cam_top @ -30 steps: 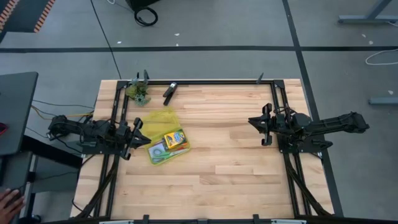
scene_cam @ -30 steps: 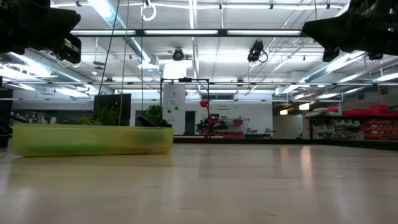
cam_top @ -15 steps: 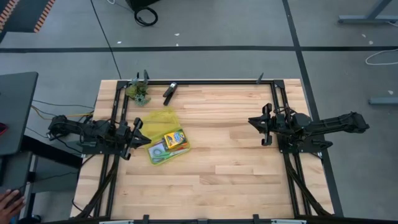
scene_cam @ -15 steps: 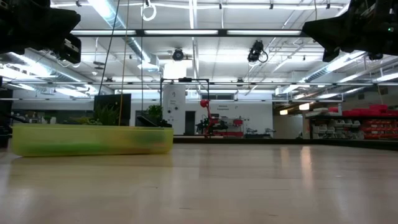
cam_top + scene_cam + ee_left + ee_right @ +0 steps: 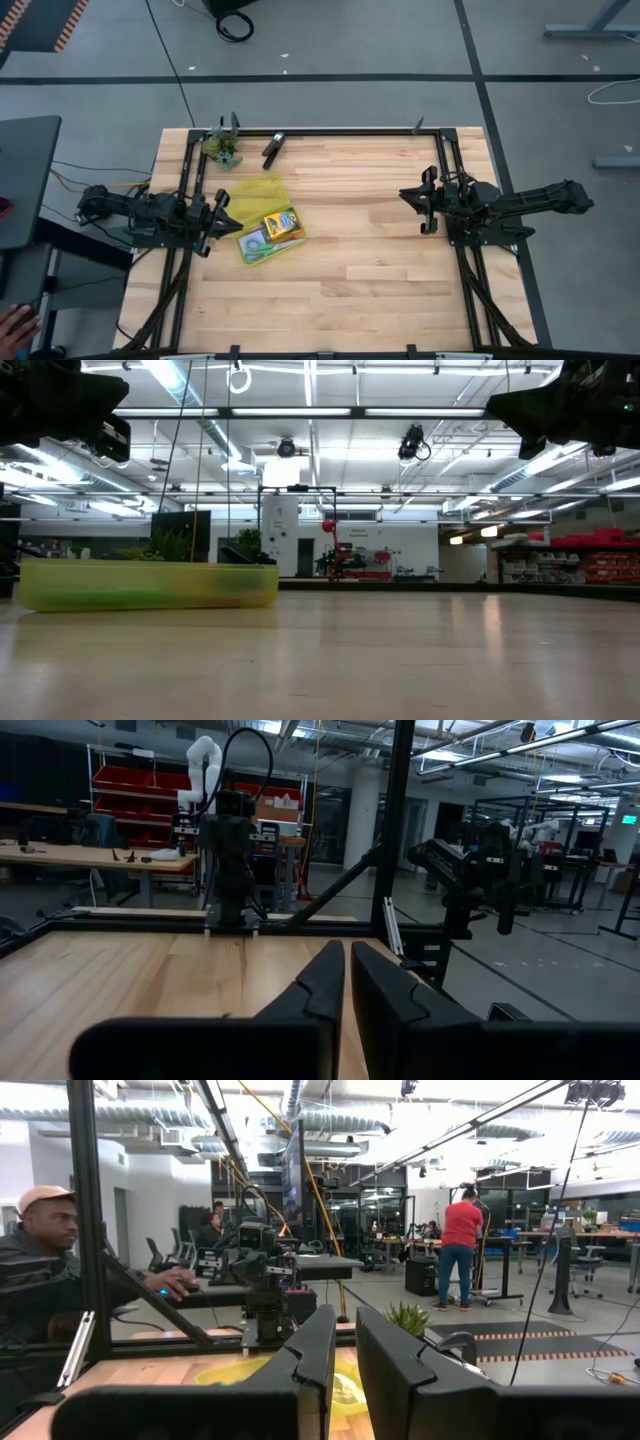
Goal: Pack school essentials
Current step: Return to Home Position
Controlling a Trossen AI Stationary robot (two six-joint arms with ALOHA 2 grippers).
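Note:
A translucent yellow-green case (image 5: pixel 262 236) lies flat on the wooden table, left of centre; it also shows in the low view (image 5: pixel 150 584). In it lie a yellow-green crayon box (image 5: pixel 280 222) and green-handled scissors (image 5: pixel 256 245). Its pale yellow flap (image 5: pixel 262 187) lies spread on the table beyond it. My left gripper (image 5: pixel 222 214) hangs shut and empty just left of the case. My right gripper (image 5: pixel 425 205) hangs shut and empty at the table's right side. Pencils, pen, note pad and eraser cannot be made out.
A black clip-like tool (image 5: pixel 272 149) and a small green leafy clump (image 5: pixel 224 148) lie at the far left of the table. Black frame rails run along the table's sides (image 5: pixel 440 160). A person's hand (image 5: pixel 12 325) shows off the table's near left. A person sits beyond the table (image 5: pixel 45 1260).

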